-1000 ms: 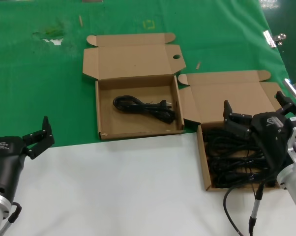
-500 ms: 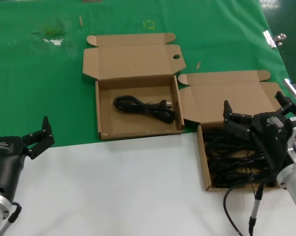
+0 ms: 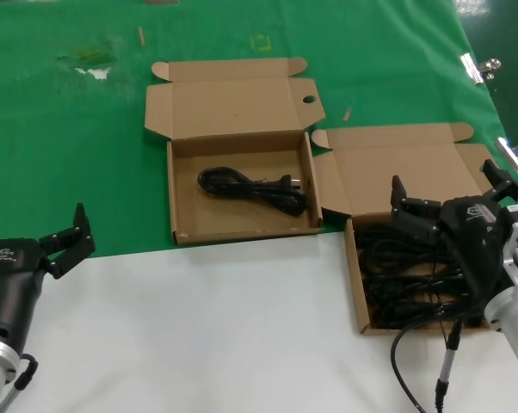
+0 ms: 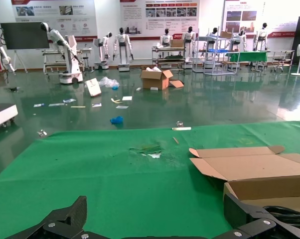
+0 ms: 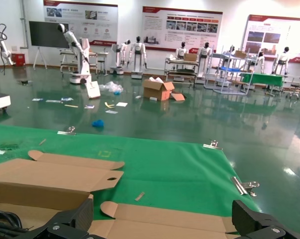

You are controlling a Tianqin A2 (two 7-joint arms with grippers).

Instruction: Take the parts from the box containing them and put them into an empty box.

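The box containing the parts [image 3: 357, 284] lies open at the right, holding several black power cords [image 3: 397, 275]. My right gripper [image 3: 447, 181] hovers open just above this box, holding nothing; in the right wrist view [image 5: 162, 211] its lid [image 5: 190, 224] lies between the jaws. The other box [image 3: 180, 194] lies open in the middle with one power cord [image 3: 252, 189] in it; it also shows in the left wrist view [image 4: 259, 186]. My left gripper [image 3: 65, 231] is open and empty at the near left, well apart from both boxes, over green cloth in its wrist view [image 4: 155, 209].
Green cloth [image 3: 70, 129] covers the far table; the near part is white [image 3: 199, 327]. Metal clips [image 3: 478, 67] hold the cloth's right edge. My own black cable with a metal tip [image 3: 448, 361] hangs by the right arm.
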